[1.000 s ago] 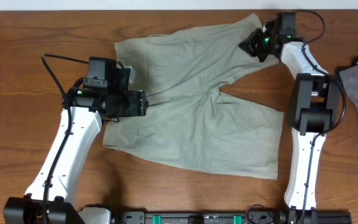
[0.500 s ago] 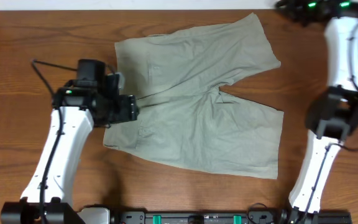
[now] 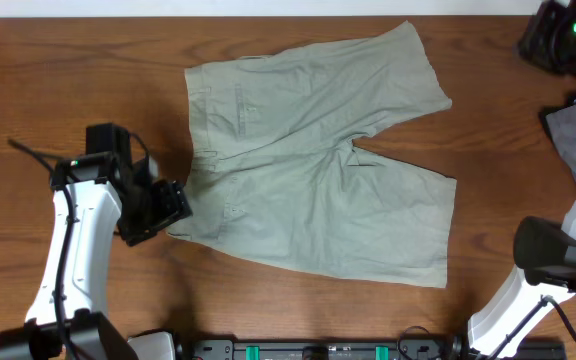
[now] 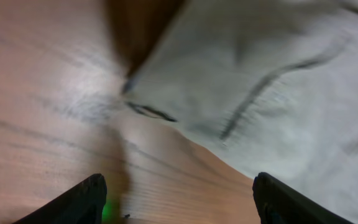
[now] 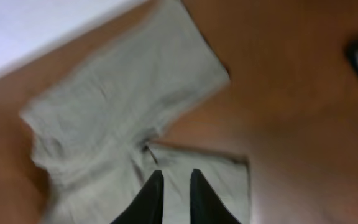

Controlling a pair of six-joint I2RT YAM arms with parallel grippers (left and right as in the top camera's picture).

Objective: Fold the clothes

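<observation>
left pincer [image 4: 176,199] hangs apart and empty beside the waistband of the pale khaki-green cotton shorts [image 3: 318,160], spread flat on the brown wooden table [image 3: 68,80]. right pincer [image 5: 174,193] nearly together, high up. risk: single-layer pinch skews the fold.

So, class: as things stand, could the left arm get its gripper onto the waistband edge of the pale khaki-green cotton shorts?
Probably yes. The left gripper sits right beside the waistband edge of the pale khaki-green cotton shorts, fingers apart, with only bare wooden table between them and nothing blocking the way.
</observation>
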